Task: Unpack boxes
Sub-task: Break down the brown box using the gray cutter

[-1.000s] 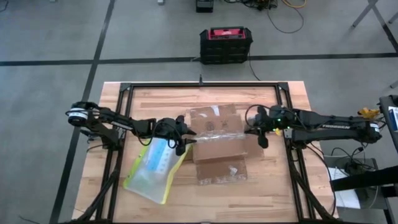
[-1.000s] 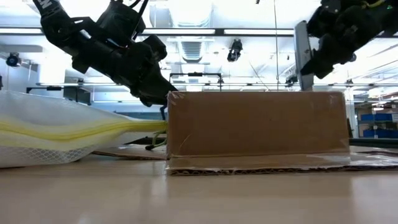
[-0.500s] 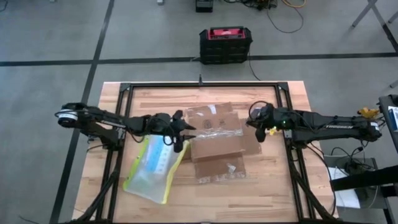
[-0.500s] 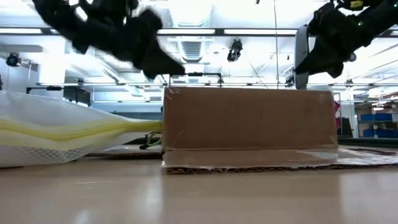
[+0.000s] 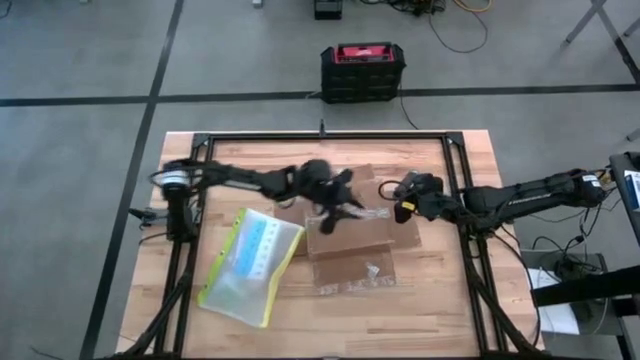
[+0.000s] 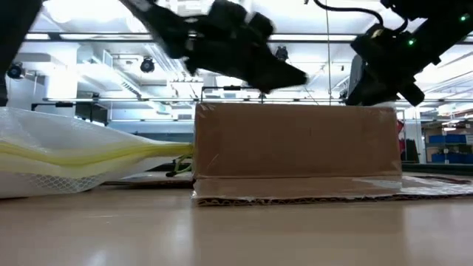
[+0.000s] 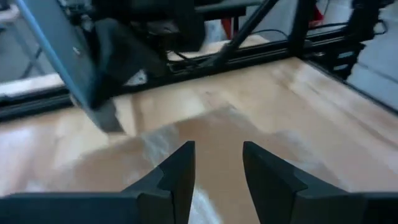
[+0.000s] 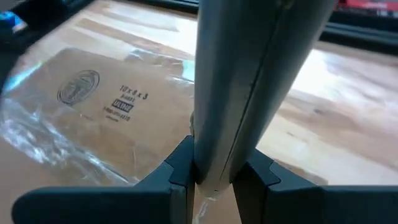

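Observation:
The box [image 5: 350,228], a flat brown cardboard carton with open flaps and shiny clear tape, lies mid-table and fills the middle of the low view [image 6: 295,148]. My left gripper [image 5: 338,212] hovers open above its top [image 7: 217,155], with nothing between the fingers. My right gripper [image 5: 404,196] stands at the box's right far corner, shut on a grey flat tool [image 8: 249,68]. A clear pouch with a yellow-green edge [image 5: 250,265] lies flat to the box's left. My right gripper pinches the grey flat tool between its two fingers at one end [image 8: 214,152]. The tool stands crosswise to the fingers. In the low view it slants down [image 6: 356,77] to the box's top right edge; whether it touches the cardboard, I cannot tell.
A black frame [image 5: 325,137] runs around the wooden table top. A black-and-red case [image 5: 362,70] stands on the floor beyond the far edge. Bare wood shows along the near edge [image 5: 420,320].
My left gripper has left the box's left edge beside the pouch, risen and swung toward the table's right, out over the box top. My right gripper has rolled at the wrist with the tool and shifted slightly toward the box. The box slid a little.

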`<control>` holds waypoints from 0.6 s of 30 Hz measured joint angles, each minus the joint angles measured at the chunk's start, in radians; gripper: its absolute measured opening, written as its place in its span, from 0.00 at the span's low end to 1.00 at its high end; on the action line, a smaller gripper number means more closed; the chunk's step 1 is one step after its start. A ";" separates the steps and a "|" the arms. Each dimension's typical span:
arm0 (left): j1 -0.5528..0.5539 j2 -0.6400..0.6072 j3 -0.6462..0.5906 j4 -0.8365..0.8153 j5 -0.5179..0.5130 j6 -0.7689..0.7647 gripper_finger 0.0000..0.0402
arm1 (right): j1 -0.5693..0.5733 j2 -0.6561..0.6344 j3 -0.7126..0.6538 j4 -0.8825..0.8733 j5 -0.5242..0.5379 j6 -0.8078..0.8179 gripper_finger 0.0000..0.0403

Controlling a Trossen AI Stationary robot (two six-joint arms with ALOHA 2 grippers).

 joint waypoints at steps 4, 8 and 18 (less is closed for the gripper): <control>0.016 0.136 0.201 -0.179 -0.030 0.115 0.30 | 0.068 0.055 0.000 0.035 0.127 0.102 0.14; 0.037 0.228 0.337 -0.271 -0.026 0.154 0.30 | 0.140 0.104 0.018 0.039 0.272 0.174 0.14; 0.154 0.282 0.355 -0.324 -0.043 0.106 0.30 | 0.137 0.307 0.123 0.021 0.351 0.192 0.14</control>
